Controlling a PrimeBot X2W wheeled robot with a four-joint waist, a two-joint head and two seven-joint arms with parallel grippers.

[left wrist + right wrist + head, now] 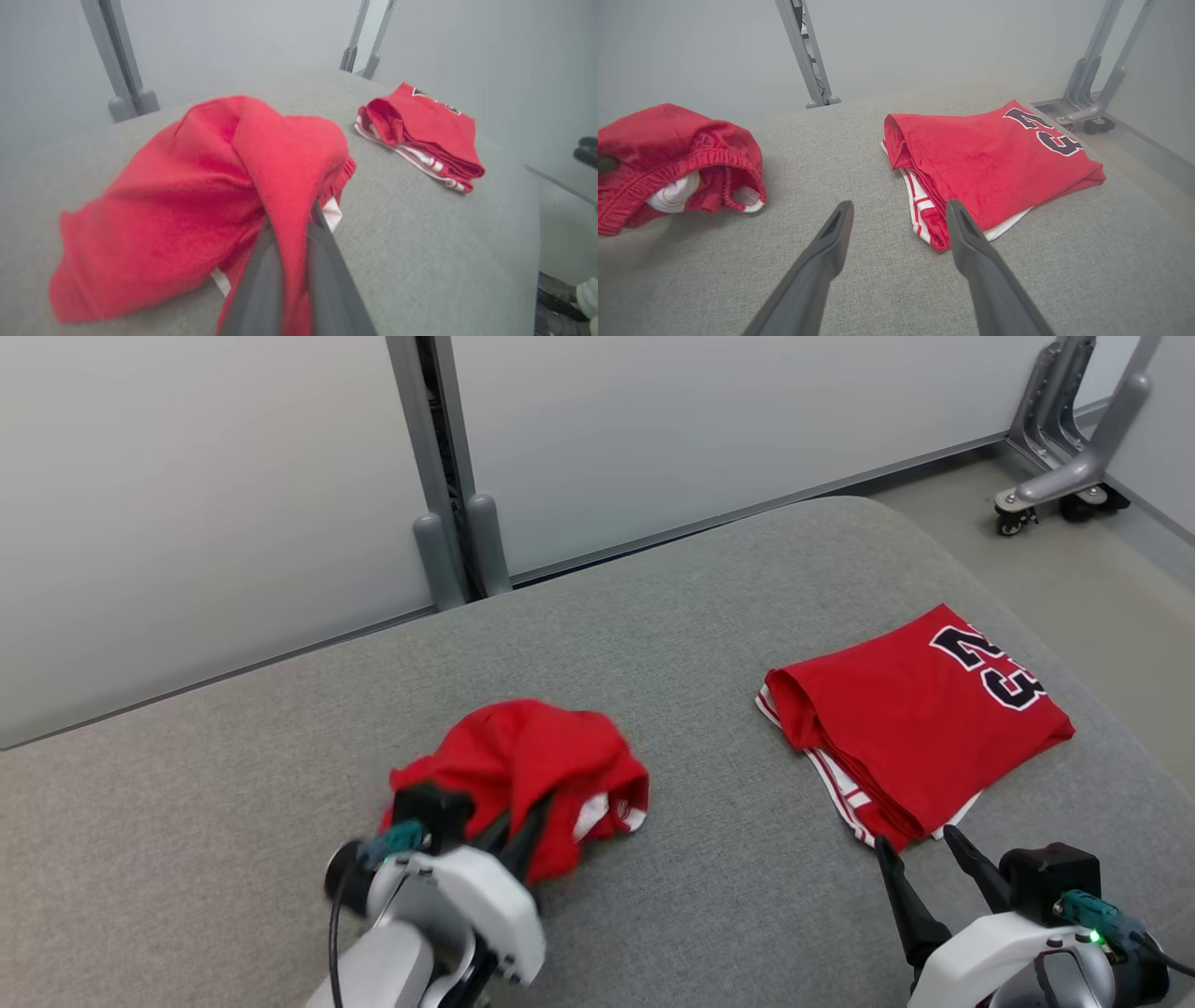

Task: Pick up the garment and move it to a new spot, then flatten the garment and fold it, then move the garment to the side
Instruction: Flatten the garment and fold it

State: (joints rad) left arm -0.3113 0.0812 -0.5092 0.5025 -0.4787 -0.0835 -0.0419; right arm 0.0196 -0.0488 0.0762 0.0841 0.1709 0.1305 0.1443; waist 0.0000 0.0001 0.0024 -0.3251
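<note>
Garment (523, 747), a crumpled heap of red cloth with white trim, sits on the left half of the grey padded counter (700, 616). Its near edge is pinched in the robot's left hand (525, 826), whose two dark fingers (259, 284) are pressed together on a fold of the fabric. The bulk of the heap lies beyond the fingertips, away from the robot and a little to its left, so a lift would likely draw the cloth up by its nearest edge with the rest hanging below. Bunched as it is, the heap shows no clear long axis; a gathered elastic hem (714, 161) faces the right arm.

The right hand (920, 845) hovers with its fingers spread apart and nothing between them. It is well apart from the heap and just short of a folded jersey (915, 728) bearing dark numerals, which occupies the right side of the counter. A wide strip of bare counter separates the two red items.

The left arm is plainly the nearer one and has the grip. The open ground for a new spot appears to lie to its right, between heap and jersey. Carrying too far that way risks dragging cloth onto the folded pile.
</note>
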